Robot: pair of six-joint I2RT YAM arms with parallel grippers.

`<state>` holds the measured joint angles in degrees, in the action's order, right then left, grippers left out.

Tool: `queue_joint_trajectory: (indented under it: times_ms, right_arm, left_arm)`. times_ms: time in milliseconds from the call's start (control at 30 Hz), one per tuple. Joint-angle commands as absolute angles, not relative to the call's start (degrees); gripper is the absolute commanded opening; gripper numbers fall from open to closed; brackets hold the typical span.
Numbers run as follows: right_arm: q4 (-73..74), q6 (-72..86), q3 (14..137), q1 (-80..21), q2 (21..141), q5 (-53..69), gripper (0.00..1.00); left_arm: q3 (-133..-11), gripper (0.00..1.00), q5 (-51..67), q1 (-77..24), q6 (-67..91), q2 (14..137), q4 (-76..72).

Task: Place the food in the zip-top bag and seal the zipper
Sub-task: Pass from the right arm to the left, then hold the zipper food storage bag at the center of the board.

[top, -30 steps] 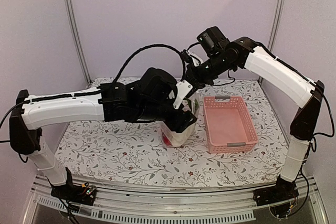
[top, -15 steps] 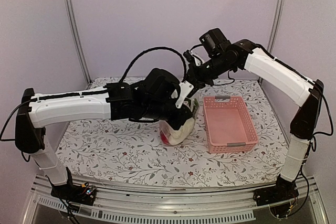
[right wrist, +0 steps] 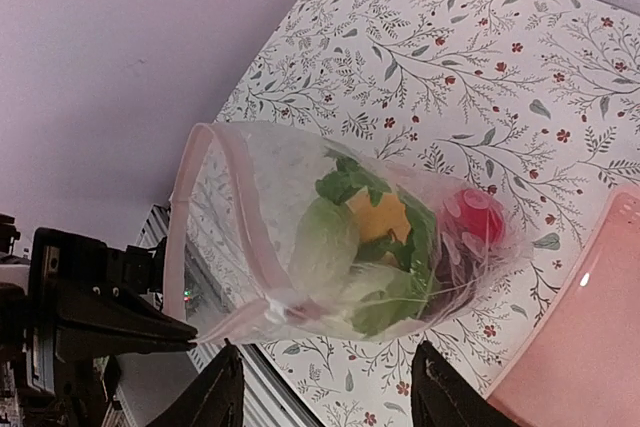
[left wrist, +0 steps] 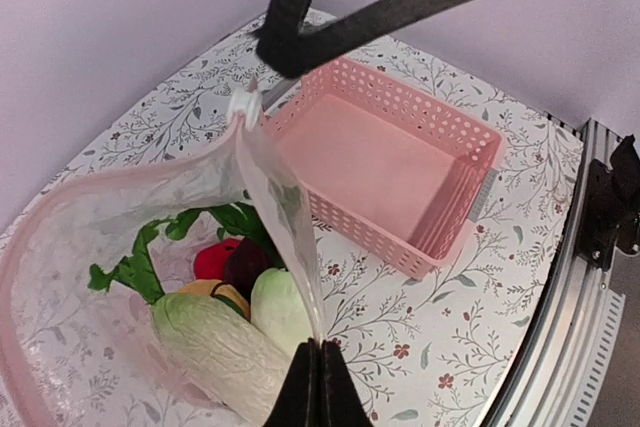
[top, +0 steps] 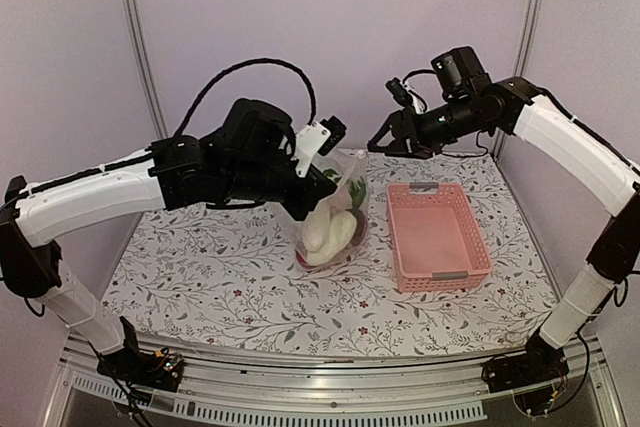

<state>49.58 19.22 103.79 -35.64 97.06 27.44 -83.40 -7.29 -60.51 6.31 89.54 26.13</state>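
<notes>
Just left of the pink basket (top: pixel 437 237), the zip-top bag (top: pixel 335 209) hangs with its bottom on the table (top: pixel 200 277), the food (top: pixel 328 234) inside and the zipper (right wrist: pixel 248 215) gaping. The left gripper (left wrist: pixel 318 372) is clamped tight on the bag's edge. The right gripper (top: pixel 380 143), its 2 fingers parted, holds nothing.

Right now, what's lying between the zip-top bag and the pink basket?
Nothing; just a bare strip of flowered tablecloth separates the zip-top bag from the pink basket, clearest in the top external view.
</notes>
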Motion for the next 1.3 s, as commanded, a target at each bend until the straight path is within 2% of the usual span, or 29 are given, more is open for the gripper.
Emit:
queue_joint_trajectory:
  times_ms: [0, 200, 300, 433, 767, 1067, 1267]
  right_arm:
    - [41.0, 13.6, 94.4, -32.7, 88.1, 30.5, 0.56]
    - [30.0, 5.9, 77.5, -32.4, 80.7, 34.2, 0.53]
    - [24.6, 4.2, 73.5, -32.5, 79.7, 37.0, 0.54]
    - [22.9, 0.9, 74.8, -33.3, 81.4, 39.3, 0.54]
    - [29.3, -12.5, 81.3, -38.8, 88.0, 35.3, 0.49]
    - [28.7, -13.3, 83.8, -40.6, 91.0, 33.8, 0.44]
    - [27.3, -13.0, 85.6, -41.6, 93.2, 32.8, 0.38]
  left_arm:
    - [-80.9, 0.00, -0.8, -58.9, 0.6, 85.0, 30.8]
    - [-78.1, 0.00, 2.4, -57.3, -1.6, 81.9, 34.1]
    - [-76.9, 0.00, 1.9, -56.6, -1.3, 80.3, 34.2]
    - [-76.2, 0.00, 1.7, -55.5, -0.7, 79.2, 33.8]
    - [-76.7, 0.00, 1.4, -53.5, 1.2, 79.6, 33.8]
    - [-77.6, 0.00, 3.0, -51.1, 1.6, 80.1, 33.8]
    - [-77.8, 0.00, 3.8, -50.2, 1.0, 80.3, 33.8]
